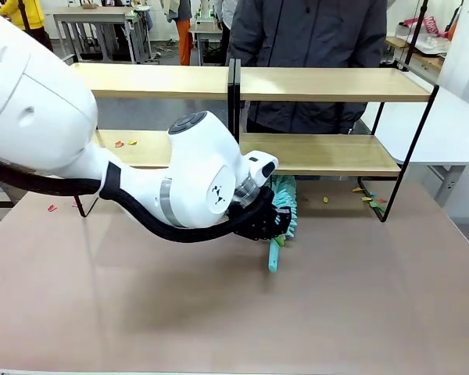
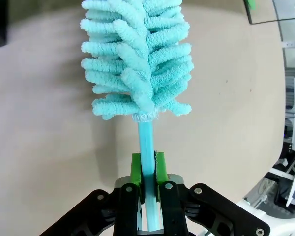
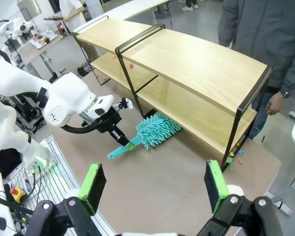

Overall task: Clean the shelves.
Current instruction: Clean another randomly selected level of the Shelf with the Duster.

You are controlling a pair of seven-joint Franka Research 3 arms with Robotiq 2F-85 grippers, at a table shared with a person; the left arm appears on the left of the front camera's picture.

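- The shelves (image 1: 320,84) (image 3: 196,69) stand across the far half of the surface (image 1: 219,312) (image 3: 177,182). They have two long light-wood boards on a thin black frame, with a black divider at the middle.
- The left end effector (image 1: 280,234) (image 2: 147,169) (image 3: 129,144) is closed tight on the thin handle of a teal duster (image 1: 284,199) (image 2: 137,59) (image 3: 157,130). In its wrist view the green pads (image 2: 135,169) press the handle from both sides.
- The duster lies low over the surface. Its fluffy head is at the front edge of the lower board, just right of the divider, and the handle end points back toward the robot's side.
- The left arm reaches in from the left — its big white joint hides part of the lower board in the front view.
- The right end effector (image 3: 155,184) hangs high above the near side of the surface. Its pads are wide apart with nothing between them.
- Small coloured scraps (image 1: 125,143) lie on the left part of the lower board. More lie on the surface by the rack's right foot (image 1: 371,199) (image 3: 233,157).
- A person (image 1: 309,31) (image 3: 270,29) in a dark jacket stands just behind the shelves, one hand (image 3: 274,104) hanging near the right end.
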